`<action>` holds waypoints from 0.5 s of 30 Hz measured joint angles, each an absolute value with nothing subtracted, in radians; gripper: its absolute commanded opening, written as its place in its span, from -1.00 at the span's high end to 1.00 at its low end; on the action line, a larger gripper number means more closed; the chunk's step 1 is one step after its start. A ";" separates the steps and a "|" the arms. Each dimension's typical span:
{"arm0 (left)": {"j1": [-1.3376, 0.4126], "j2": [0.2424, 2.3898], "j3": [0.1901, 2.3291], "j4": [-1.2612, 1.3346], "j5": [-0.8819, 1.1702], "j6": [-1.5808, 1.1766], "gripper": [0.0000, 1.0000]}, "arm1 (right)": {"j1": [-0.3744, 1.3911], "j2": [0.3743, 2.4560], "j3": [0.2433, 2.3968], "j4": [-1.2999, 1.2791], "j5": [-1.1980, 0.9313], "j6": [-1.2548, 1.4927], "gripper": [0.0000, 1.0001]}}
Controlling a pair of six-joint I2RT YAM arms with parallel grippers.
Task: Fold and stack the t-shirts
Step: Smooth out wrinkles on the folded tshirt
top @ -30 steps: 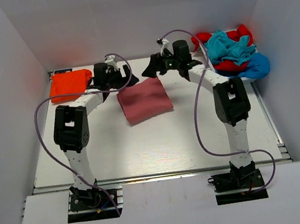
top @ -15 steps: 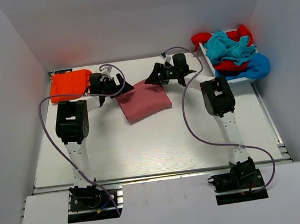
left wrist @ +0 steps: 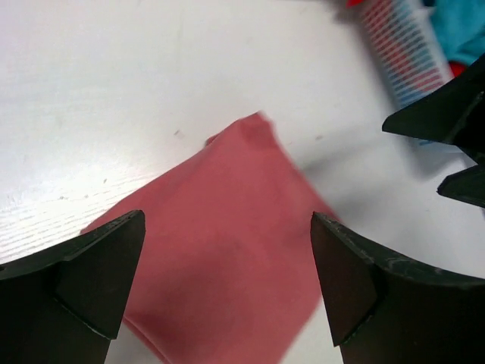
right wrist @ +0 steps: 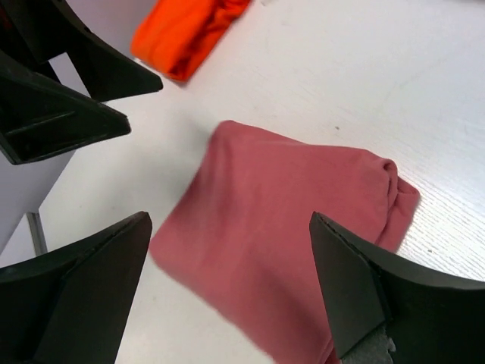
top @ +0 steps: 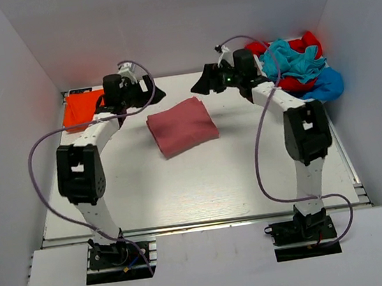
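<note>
Top view: pink-red t-shirt (top: 182,125) is seen folded flat at mid-table (top: 203,183), betw. left gripper (top: 150,92) and right gripper (top: 203,85), touched by neither. Orange t-shirt (top: 79,108) is laid folded at far left; unfolded pile (top: 295,66) at far right.
Left wrist: jaws are held wide apart, nothing gripped; pink-red t-shirt is seen below.
Right wrist: jaws likewise spread wide, empty, over same shirt.

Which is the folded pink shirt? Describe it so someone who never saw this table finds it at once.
Start at the white table and look to its middle, towards the back. The pink shirt lies there alone, a flat folded square. The orange shirt sits in the far left corner, and the heap of red, teal and blue shirts at the far right is crumpled.
</note>
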State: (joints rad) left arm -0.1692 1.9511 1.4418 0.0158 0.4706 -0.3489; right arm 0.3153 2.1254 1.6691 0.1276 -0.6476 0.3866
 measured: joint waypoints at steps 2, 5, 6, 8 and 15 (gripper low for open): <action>-0.186 1.848 1.402 0.023 0.457 -0.337 -0.99 | 0.318 2.012 1.599 0.139 -0.637 0.368 -0.81; -0.222 1.703 1.297 0.073 0.471 -0.334 -0.99 | 0.325 1.902 1.501 0.194 -0.644 0.363 -0.81; -0.239 1.667 1.246 0.109 0.486 -0.339 -0.99 | 0.329 1.886 1.465 0.216 -0.657 0.368 -0.81; -0.270 1.633 1.144 0.174 0.516 -0.350 -0.99 | 0.336 1.888 1.406 0.258 -0.688 0.390 -0.81; -0.334 1.826 0.898 0.270 0.612 -0.404 -0.99 | 0.347 2.100 1.264 0.385 -0.811 0.536 -0.81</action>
State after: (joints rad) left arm -0.3344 1.8256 0.8978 0.2699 0.6125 -0.4038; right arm 0.3473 2.1002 1.2636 0.3855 -0.8112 0.5362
